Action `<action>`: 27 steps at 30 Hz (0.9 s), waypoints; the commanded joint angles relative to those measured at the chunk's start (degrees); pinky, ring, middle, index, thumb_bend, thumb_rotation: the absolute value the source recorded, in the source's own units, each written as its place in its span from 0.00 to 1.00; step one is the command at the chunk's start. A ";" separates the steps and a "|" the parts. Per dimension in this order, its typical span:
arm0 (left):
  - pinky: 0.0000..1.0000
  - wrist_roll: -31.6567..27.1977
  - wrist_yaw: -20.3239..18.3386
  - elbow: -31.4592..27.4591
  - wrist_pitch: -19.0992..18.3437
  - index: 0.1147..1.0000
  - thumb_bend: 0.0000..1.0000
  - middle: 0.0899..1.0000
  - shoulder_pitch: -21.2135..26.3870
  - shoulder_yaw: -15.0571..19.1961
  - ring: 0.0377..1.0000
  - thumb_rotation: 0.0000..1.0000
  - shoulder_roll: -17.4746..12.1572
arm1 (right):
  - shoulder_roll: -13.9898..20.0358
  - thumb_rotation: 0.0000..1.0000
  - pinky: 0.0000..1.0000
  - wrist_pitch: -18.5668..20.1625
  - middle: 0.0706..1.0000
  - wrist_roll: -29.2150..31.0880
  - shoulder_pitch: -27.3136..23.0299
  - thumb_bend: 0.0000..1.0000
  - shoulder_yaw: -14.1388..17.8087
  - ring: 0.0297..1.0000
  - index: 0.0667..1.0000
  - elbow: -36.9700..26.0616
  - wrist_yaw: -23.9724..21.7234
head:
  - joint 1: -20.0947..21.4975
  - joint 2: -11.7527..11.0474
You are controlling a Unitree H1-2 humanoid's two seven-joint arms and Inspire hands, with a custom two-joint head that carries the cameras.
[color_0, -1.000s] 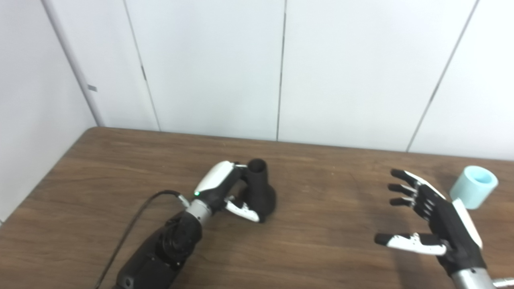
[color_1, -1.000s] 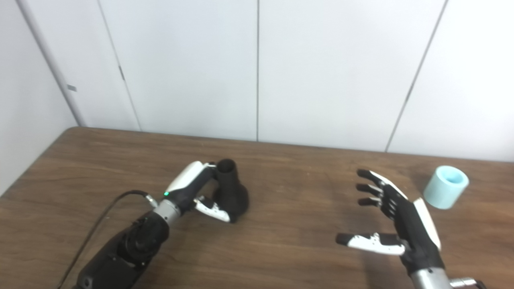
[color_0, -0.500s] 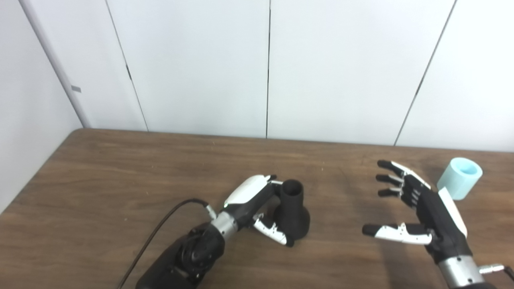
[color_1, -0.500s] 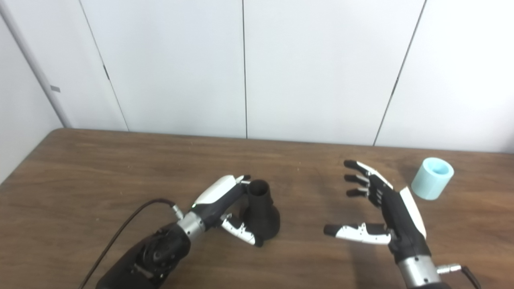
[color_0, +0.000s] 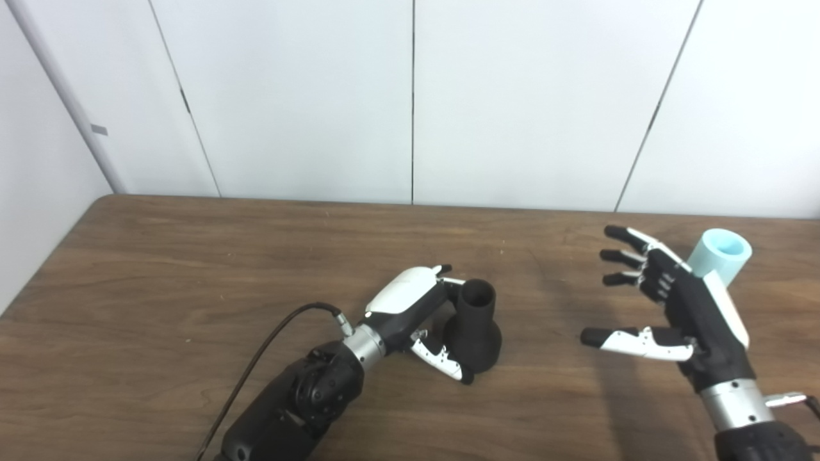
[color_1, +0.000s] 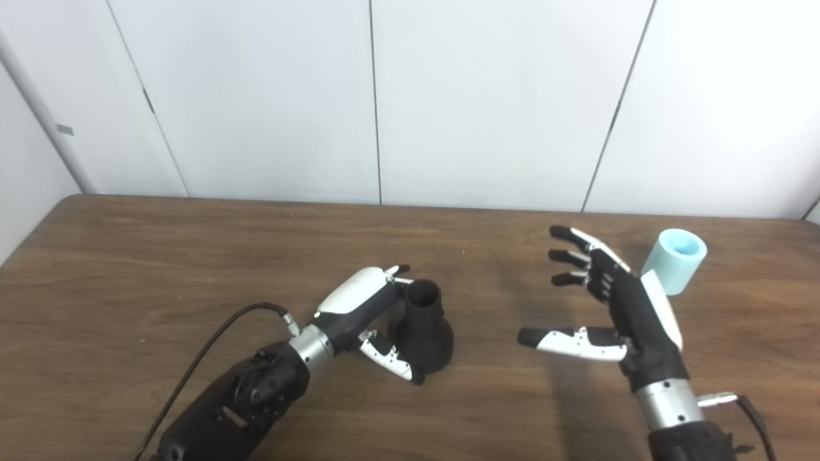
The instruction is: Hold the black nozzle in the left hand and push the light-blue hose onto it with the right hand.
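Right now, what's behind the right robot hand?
The light-blue hose stands on the table behind the open right robot hand, which covers its lower left part.

Left hand [color_0: 419, 314]: black frame, glossy white shell over its back, thumb clad in white segments with a black tip. Bright metal ring at the wrist; below it a bulky matte-black forearm [color_0: 301, 410] with a round joint housing. A black cable [color_0: 256, 368] plugs into a small silver connector beside the wrist ring. Right hand [color_1: 624, 310]: same build, black fingers with white strips along their backs and black tips, white panel along the outer edge, white-segmented thumb. Silver wrist cuff [color_1: 666, 402], black forearm below, with a small metal plug and thin black cable at the side.
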State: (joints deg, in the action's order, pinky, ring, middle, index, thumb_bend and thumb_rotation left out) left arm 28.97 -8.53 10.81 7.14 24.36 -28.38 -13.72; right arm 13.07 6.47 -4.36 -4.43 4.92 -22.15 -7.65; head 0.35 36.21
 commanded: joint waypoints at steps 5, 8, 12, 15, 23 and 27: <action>1.00 2.89 -2.29 2.71 0.82 0.42 0.52 0.44 -1.55 -1.93 0.59 0.00 -0.64 | 9.46 0.24 0.64 4.56 0.87 -8.15 -5.17 0.82 1.55 0.78 0.80 -5.65 -1.84 | 5.78 -1.80; 1.00 3.24 -2.13 2.87 0.92 0.42 0.52 0.44 -1.82 -1.71 0.59 0.00 -1.42 | 12.85 0.25 0.63 7.26 0.87 -9.57 -7.27 0.83 2.36 0.77 0.80 -6.45 -2.44 | 11.27 -3.69; 1.00 4.10 -0.91 4.03 1.59 0.43 0.52 0.42 -2.76 -1.25 0.60 0.00 -3.23 | 18.85 0.25 0.56 12.86 0.83 -11.63 -12.94 0.86 4.97 0.72 0.78 -7.58 -3.95 | 16.20 -6.25; 1.00 4.52 0.58 6.31 2.68 0.43 0.52 0.43 -3.12 -1.19 0.60 0.00 -3.72 | 21.43 0.22 0.56 16.86 0.82 -11.98 -16.40 0.86 5.92 0.72 0.78 -7.86 -4.84 | 18.58 -8.08; 1.00 4.03 1.57 9.82 3.98 0.44 0.52 0.42 -3.08 -0.86 0.60 0.00 -4.76 | 27.42 0.15 0.51 20.37 0.81 -14.99 -23.11 0.85 6.77 0.70 0.79 -2.43 -6.97 | 23.46 -11.43; 1.00 3.63 1.22 9.84 4.66 0.44 0.52 0.41 -3.07 -0.51 0.60 0.00 -5.29 | 27.78 0.12 0.54 20.44 0.83 -17.78 -24.74 0.83 6.13 0.72 0.80 1.12 -8.81 | 24.33 -12.21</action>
State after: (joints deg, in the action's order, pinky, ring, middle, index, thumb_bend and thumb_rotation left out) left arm 29.21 -3.63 16.29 14.34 24.09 -27.86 -15.59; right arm 39.09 26.78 -20.62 -26.21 10.42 -21.00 -16.20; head 24.60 24.00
